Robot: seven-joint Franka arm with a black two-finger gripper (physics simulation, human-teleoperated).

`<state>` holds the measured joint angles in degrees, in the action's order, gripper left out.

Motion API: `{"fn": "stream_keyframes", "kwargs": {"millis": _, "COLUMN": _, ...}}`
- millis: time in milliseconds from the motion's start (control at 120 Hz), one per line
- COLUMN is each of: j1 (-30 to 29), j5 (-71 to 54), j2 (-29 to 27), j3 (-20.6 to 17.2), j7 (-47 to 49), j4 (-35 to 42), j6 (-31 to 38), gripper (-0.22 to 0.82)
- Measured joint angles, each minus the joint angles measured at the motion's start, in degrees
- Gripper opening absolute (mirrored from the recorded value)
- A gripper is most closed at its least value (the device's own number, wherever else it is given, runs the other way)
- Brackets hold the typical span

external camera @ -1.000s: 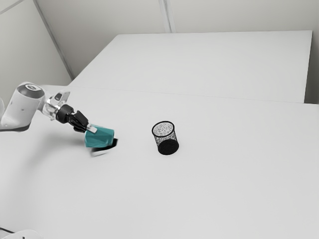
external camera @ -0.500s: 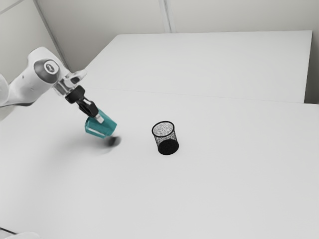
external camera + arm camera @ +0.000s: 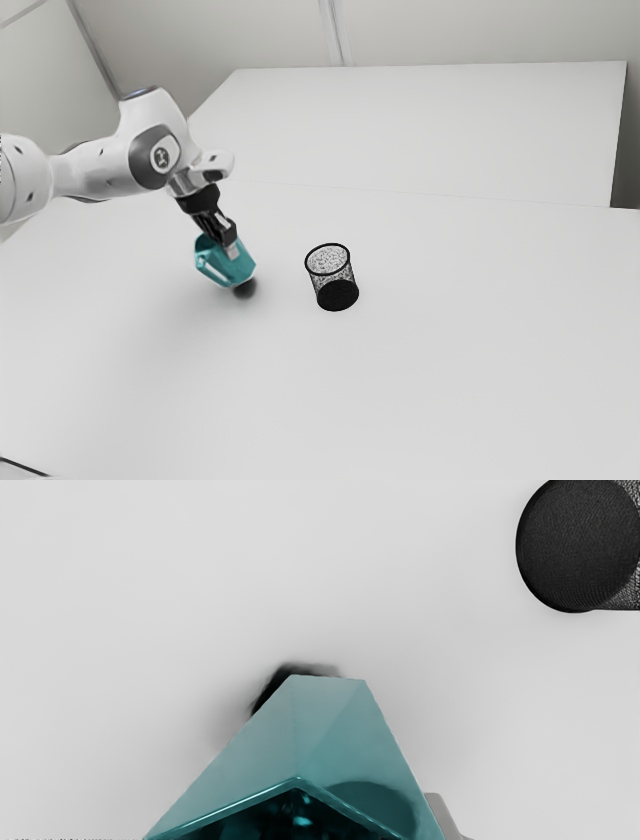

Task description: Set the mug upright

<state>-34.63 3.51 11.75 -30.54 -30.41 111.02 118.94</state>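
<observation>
the two-finger gripper (image 3: 231,248) grasps the teal mug (image 3: 234,272), whose long axis tilts, base lower and toward the exterior view's right.

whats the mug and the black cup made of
The mug looks like glazed ceramic or glossy plastic, smooth teal: highlights along its faceted rim leave it open. The cup seems to be black-coated metal mesh, going by the fine see-through holes in its wall.
</observation>
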Motion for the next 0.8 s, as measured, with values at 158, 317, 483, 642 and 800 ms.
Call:
{"fn": "stream_keyframes", "kwargs": {"millis": 158, "j1": 0.5, "j5": -3.8, "j2": -1.4, "j3": -3.2, "j7": 6.7, "j4": 4.6, "j6": 2.4, "gripper": -0.17}}
{"fn": "stream_keyframes", "kwargs": {"millis": 317, "j1": 0.4, "j5": -5.1, "j2": -3.1, "j3": -4.2, "j7": 12.1, "j4": 8.3, "j6": 5.4, "gripper": -0.17}}
{"fn": "stream_keyframes", "kwargs": {"millis": 483, "j1": 0.4, "j5": -5.3, "j2": -6.0, "j3": -5.6, "j7": 16.9, "j4": 11.3, "j6": 6.6, "gripper": -0.17}}
{"fn": "stream_keyframes", "kwargs": {"millis": 642, "j1": 0.3, "j5": -4.7, "j2": -7.6, "j3": -6.6, "j7": 20.5, "j4": 13.5, "j6": 7.1, "gripper": -0.17}}
{"fn": "stream_keyframes", "kwargs": {"millis": 800, "j1": 0.4, "j5": -4.8, "j2": -7.0, "j3": -7.2, "j7": 23.3, "j4": 13.7, "j6": 7.2, "gripper": -0.17}}
